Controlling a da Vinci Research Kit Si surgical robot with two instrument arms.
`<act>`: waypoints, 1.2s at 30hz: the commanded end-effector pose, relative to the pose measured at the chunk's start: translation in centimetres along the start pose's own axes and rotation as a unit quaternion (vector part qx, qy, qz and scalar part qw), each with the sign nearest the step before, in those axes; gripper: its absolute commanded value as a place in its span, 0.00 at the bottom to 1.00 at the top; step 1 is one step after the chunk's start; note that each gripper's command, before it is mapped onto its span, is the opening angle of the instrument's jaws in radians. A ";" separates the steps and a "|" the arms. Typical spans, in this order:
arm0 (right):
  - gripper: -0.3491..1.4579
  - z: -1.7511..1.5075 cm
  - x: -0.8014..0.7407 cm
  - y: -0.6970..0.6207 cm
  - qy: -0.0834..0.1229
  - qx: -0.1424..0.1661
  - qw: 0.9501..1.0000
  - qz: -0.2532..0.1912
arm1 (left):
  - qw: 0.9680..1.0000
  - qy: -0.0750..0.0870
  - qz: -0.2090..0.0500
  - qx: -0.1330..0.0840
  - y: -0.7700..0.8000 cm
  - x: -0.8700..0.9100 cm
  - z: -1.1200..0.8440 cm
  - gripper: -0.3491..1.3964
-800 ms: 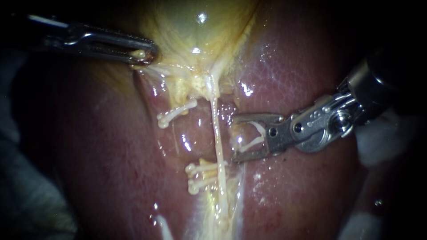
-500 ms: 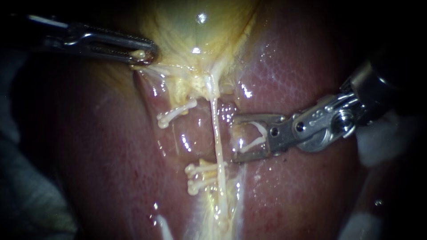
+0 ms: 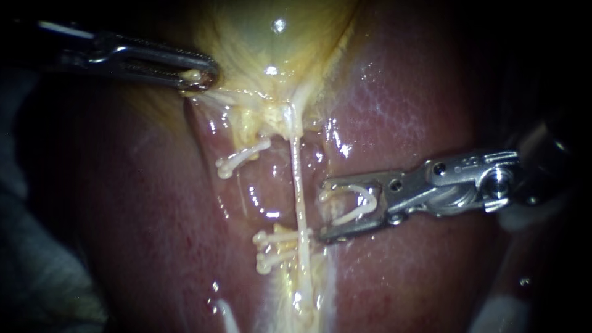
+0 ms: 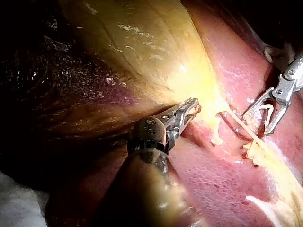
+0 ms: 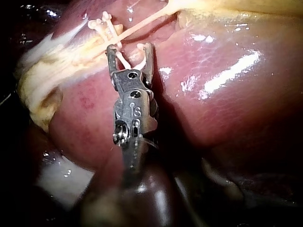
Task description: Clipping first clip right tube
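Observation:
A thin pale tube [image 3: 300,191] runs down from the yellow gallbladder [image 3: 277,43] across the liver [image 3: 407,105]. My right instrument [image 3: 322,211] lies just right of this tube. Its jaws stand wide apart, and a white clip [image 3: 354,206] sits between them, touching both. The lower jaw tip reaches the tube; the tube is outside the jaws. In the right wrist view the right instrument [image 5: 129,47] and its clip [image 5: 127,60] reach the tube [image 5: 142,26]. My left instrument [image 3: 198,77] is shut on gallbladder tissue [image 4: 142,42] and holds it taut, as the left wrist view also shows for that instrument [image 4: 191,108].
One white clip [image 3: 242,157] lies left of the tube, higher up. Two more clips [image 3: 271,243] sit side by side lower down, close to the right instrument's lower jaw. White gauze [image 5: 61,175] lies beside the liver under the right shaft.
My right instrument has dropped lower along the tube and its shaft now lies flatter. Its lower jaw tip has come up to the tube near the lower clips. The left instrument holds still.

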 end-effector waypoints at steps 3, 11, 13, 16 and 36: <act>0.47 0.00 0.00 -0.01 0.016 0.015 0.999 0.026 | 1.000 0.000 0.000 0.000 0.00 0.00 0.00 0.00; 0.47 0.00 -0.02 -0.01 0.042 0.048 0.994 0.091 | 1.000 0.000 0.000 0.000 0.00 0.00 0.00 0.00; 0.47 0.01 -0.03 -0.01 0.045 0.051 0.993 0.099 | 1.000 0.000 0.000 0.000 0.00 0.00 0.00 0.00; 0.47 0.05 -0.08 -0.01 0.046 0.054 0.991 0.111 | 1.000 0.000 0.000 0.000 0.00 0.00 0.00 0.00; 0.47 0.48 -0.19 0.07 0.110 0.083 0.973 0.186 | 1.000 0.000 0.000 0.000 0.01 0.00 0.00 0.00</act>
